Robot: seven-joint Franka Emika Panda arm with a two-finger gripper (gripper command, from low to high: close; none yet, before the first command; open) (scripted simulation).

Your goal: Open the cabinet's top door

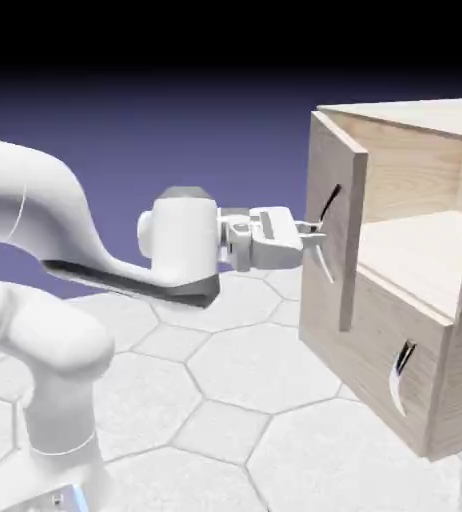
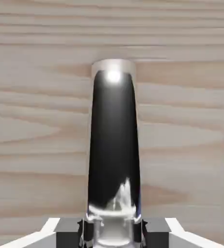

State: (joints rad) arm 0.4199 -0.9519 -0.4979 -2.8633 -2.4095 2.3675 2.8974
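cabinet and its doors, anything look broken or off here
Nothing stands out: the top door is swung open with the gripper on its handle, and the lower panel sits closed; no damage shows.

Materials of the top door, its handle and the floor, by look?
Top door: wood or wood veneer, matte; pale brown grain streaks show in the hand view.
Handle: glossy black and silver, bright highlight and mirror-like lower part; polished metal likely, though plastic isn't ruled out.
Floor: stone or ceramic tile, pale, mottled, with darker joint lines.

Bright render, white glare on handle (image 2: 115,140)
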